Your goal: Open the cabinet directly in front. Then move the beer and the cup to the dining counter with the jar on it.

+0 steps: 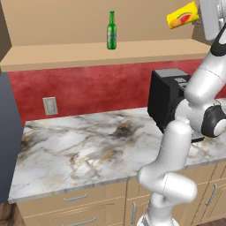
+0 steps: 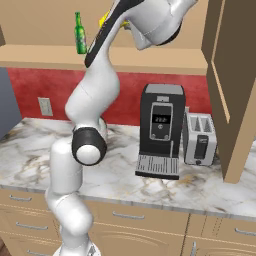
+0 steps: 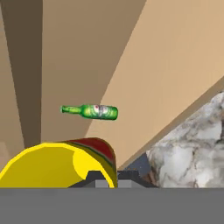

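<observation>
Up at the right end of the open cabinet (image 1: 101, 53), the cup (image 1: 182, 15) hangs tilted, clear of the shelf, my gripper (image 3: 111, 176) clamped on its rim. I judge it light, stiff and slick, so wall-pinching suits. Left on the shelf the beer (image 1: 111, 31) stands upright; fragile glass, best taken mid-body. My fingertips are in view, one on each side of the cup's wall.

Base views look forward-down from behind-left and behind-right, sharing worktop (image 1: 88, 145) and beer (image 1: 111, 31); hand view rolled sideways, probably near shelf.
</observation>
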You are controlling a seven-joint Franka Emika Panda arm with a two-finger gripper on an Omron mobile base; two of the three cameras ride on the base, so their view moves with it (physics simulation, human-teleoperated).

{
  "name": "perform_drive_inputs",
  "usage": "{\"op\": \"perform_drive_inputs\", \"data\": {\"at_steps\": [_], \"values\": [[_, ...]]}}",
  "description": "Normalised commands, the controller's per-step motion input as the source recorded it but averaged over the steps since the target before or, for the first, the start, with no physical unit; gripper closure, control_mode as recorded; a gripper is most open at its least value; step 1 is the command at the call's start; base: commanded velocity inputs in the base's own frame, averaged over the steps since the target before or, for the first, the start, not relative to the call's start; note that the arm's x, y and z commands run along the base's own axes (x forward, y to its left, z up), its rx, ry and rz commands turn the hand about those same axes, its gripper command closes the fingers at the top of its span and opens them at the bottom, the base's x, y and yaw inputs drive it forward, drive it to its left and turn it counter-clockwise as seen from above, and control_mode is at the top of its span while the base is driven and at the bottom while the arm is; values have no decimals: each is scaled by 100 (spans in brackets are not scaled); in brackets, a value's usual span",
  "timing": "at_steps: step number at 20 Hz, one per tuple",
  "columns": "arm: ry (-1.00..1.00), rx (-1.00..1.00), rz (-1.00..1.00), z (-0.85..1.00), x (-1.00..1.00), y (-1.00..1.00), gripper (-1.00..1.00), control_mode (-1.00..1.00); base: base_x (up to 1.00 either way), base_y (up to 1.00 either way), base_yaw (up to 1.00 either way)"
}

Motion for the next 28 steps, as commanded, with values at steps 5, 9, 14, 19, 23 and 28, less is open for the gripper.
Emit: {"op": "perform_drive_inputs", "data": {"at_steps": [5,9,14,19,23,28], "values": [[-48,-1,0,-100,-100,11,100,-100,0,0,0],[-50,-6,0,-100,-100,15,100,-100,0,0,0],[-57,-8,0,-100,-100,30,100,-100,0,0,0],[-58,-17,0,-100,-100,69,100,-100,0,0,0],[-55,-25,1,-99,-100,95,100,-100,0,0,0],[-39,-23,0,-51,-100,68,100,-100,0,0,0]]}}
